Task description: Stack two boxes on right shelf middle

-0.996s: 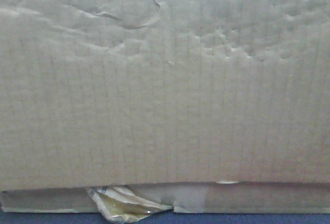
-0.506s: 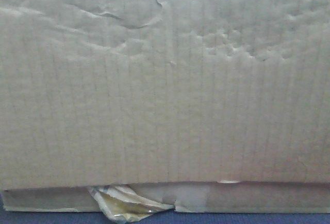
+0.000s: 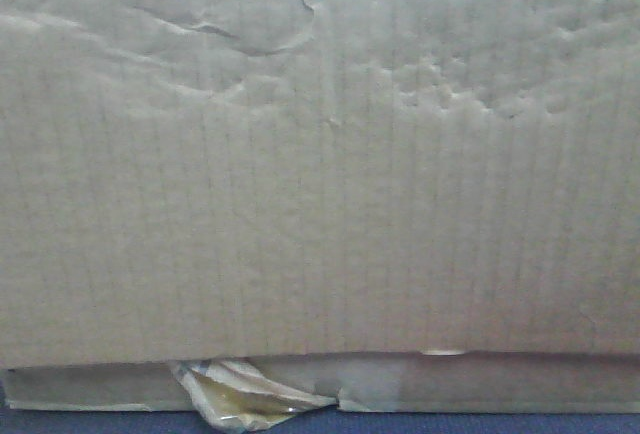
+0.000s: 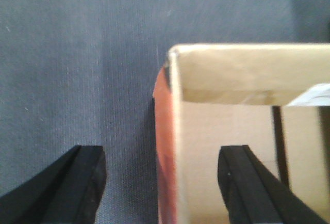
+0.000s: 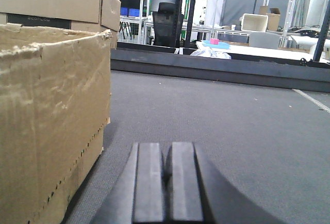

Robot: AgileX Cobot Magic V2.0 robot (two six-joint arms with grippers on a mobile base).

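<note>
While the front view is cardboard from edge to edge, it shows only one box. The box (image 3: 320, 174) takes nearly the whole frame and appears to stand on the carpet, its own lower cardboard a thin strip along the bottom. Torn yellowish tape (image 3: 245, 399) curls out at lower left. No gripper shows here, and no shelf.

Over to the left wrist view: the left gripper (image 4: 162, 157) is spread wide. One finger is over the grey carpet (image 4: 77, 53) at lower left, and the other is inside an open box (image 4: 232, 131) at lower right. The box wall (image 4: 174, 131) stands between them, apparently untouched. This looks like a grip being set up. It should go best if the pads sink well below the rim and close squarely, so the creased board doesn't buckle.

Right wrist view: the right gripper (image 5: 165, 175) has its fingers pressed together on nothing, low over the carpet. The open box is at the left of frame, with a closed box (image 5: 56, 2) behind it at upper left. Only the left wrist view shows the straddle; only this view shows the room beyond. Some shelving can be picked out in its background.
</note>
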